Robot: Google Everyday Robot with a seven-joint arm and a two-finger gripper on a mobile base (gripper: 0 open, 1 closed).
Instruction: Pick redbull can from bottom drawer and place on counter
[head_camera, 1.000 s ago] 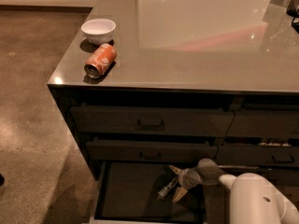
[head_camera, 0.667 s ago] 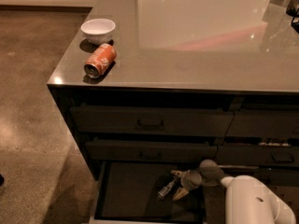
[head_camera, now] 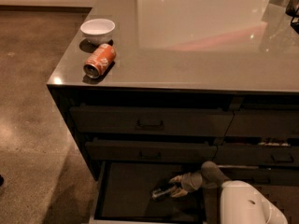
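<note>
The redbull can (head_camera: pixel 161 193) is a slim silvery can lying on its side on the dark floor of the open bottom drawer (head_camera: pixel 126 190). My gripper (head_camera: pixel 174 186) reaches into the drawer from the right, low over the floor. It is open, with its pale fingers (head_camera: pixel 174 178) on either side of the can's right end. The grey counter (head_camera: pixel 196 55) tops the drawer cabinet above.
An orange soda can (head_camera: pixel 99 60) lies on its side near the counter's front left corner, next to a white bowl (head_camera: pixel 97 30). Two shut handled drawers (head_camera: pixel 149 123) sit above the open one. My white arm housing (head_camera: pixel 247 204) fills the lower right. Brown floor lies to the left.
The gripper has edged slightly down and left toward the can. The can has turned slightly, and the things on the counter have not moved.
</note>
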